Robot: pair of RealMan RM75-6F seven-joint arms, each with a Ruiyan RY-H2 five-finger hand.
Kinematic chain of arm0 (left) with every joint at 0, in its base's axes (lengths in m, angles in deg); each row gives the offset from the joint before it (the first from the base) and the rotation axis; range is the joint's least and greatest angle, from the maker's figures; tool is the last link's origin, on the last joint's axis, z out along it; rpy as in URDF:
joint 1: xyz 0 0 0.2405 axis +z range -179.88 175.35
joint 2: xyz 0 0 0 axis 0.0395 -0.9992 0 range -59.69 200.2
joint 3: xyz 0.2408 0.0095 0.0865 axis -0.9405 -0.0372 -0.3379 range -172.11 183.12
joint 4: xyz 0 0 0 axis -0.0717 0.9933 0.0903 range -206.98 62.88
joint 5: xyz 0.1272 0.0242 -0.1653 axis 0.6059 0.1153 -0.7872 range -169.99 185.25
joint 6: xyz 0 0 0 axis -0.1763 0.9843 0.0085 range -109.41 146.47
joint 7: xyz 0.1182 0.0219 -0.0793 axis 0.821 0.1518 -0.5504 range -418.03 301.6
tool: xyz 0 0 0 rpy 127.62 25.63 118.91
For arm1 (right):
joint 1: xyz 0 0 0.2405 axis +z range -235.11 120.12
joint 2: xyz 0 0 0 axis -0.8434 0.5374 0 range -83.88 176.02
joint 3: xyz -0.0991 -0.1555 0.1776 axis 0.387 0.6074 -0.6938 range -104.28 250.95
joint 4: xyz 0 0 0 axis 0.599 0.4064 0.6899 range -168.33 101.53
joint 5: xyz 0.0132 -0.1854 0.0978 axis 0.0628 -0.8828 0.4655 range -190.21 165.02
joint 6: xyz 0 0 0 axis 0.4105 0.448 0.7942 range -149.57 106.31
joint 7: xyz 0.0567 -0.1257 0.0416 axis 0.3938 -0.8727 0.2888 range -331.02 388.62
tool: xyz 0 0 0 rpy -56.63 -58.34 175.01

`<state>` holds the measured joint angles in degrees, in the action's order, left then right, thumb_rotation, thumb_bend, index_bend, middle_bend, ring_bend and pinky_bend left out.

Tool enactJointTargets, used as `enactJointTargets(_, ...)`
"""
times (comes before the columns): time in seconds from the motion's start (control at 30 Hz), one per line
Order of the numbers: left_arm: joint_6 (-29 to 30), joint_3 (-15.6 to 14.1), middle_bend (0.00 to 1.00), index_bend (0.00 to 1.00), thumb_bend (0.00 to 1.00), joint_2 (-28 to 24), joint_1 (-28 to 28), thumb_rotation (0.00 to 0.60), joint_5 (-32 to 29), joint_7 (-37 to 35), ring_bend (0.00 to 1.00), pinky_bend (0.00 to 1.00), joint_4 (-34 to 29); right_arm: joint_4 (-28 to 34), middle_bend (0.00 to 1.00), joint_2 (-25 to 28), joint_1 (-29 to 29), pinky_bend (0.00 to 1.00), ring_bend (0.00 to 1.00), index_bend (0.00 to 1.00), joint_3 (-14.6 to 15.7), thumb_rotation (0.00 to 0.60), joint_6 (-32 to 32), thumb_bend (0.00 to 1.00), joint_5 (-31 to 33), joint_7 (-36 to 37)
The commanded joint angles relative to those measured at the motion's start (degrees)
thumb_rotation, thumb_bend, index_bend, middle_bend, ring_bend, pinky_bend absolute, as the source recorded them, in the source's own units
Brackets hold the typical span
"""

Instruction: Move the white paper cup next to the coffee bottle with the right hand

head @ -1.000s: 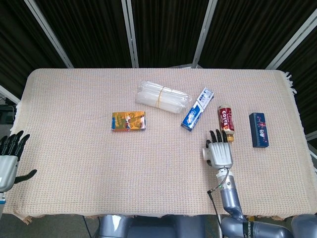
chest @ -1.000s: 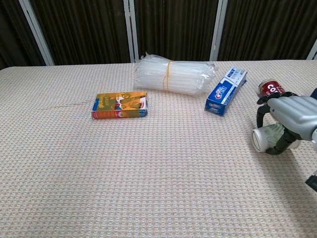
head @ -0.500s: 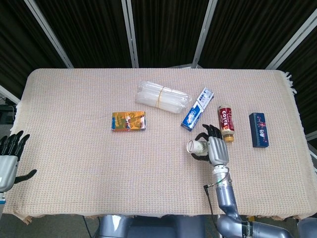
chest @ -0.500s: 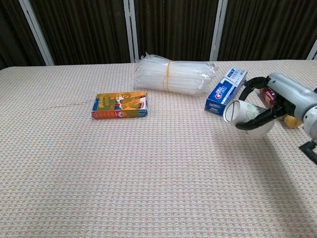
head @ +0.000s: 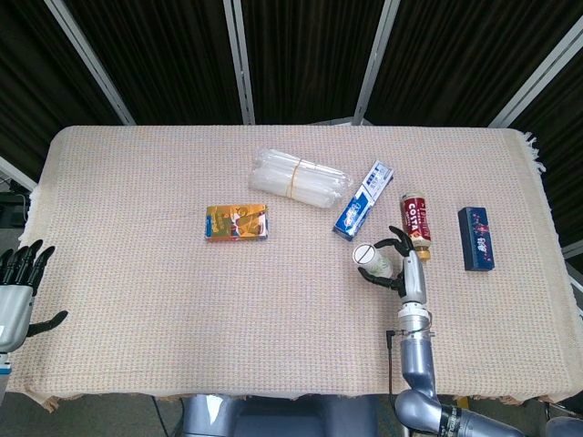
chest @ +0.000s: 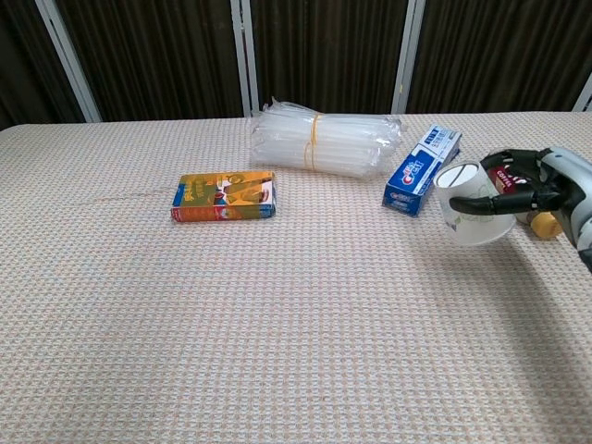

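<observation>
While its dark fingers [chest: 488, 205] wrap the cup's side, the right hand [head: 404, 264] [chest: 541, 185] holds the white paper cup [head: 372, 259] [chest: 473, 203] roughly upside down, mouth down; in the chest view the cup seems slightly off the cloth [head: 137, 282], though whether its rim touches I cannot tell. The cup sits on the inner side of the hand, toward the table's middle. Just beyond the hand lies the coffee bottle [head: 415, 219] [chest: 505, 166] on its side, red label up and pale cap toward the robot; the fingertips reach close to its near end, and the cup is just beside it, apart from it. Farther ahead of the cup, angled, lies a blue toothpaste box [head: 363, 199] [chest: 423, 169], and past that a clear plastic bundle [head: 299, 177] [chest: 322, 139] with a band round its middle. A dark blue box [head: 476, 238] lies outward of the hand, beyond the bottle. An orange box [head: 236, 222] [chest: 223, 196] lies well away across the cloth toward the other arm. That left hand [head: 18, 287] hovers over the table's left edge, fingers spread and straight, holding nothing.
</observation>
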<state>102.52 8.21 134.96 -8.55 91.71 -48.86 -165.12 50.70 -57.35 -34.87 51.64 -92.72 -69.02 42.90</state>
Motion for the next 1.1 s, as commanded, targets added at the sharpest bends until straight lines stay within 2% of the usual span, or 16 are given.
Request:
enactJointTargets(0.03,-0.01,0.01,0.0,0.0,0.01,0.01,-0.01,0.6,-0.01,0.03,0.0,0.0,0.0,-1.22,0.16,-0.98,-0.47,0.0,0.0,0.48,0.58,0.6,0.11,0.13,-0.31,0.6)
enactJointTargets(0.4,0.0,-0.01,0.0,0.0,0.02,0.01,-0.01,0.6,-0.02,0.0,0.0,0.0,0.04,-4.39,0.16,-3.29,-1.21,0.0,0.0,0.48,1.63,0.6,-0.06,0.13,-0.54,-0.85)
enactJointTargets(0.87,0.06,0.01,0.0,0.0,0.01,0.05,0.0,0.6,-0.05,0.11,0.0,0.0,-0.01,-4.19,0.16,-2.83,-3.29,0.0,0.0,0.48,1.22,0.6,-0.81,0.14,2.52,-5.43)
enactJointTargets(1.1,0.05,-0.02,0.0,0.0,0.01,0.05,0.01,0.6,-0.03,0.15,0.0,0.0,-0.03,-3.36,0.09,-1.66,-4.38,0.0,0.0,0.35,1.7,0.6,-1.48,0.15,2.06,-6.31)
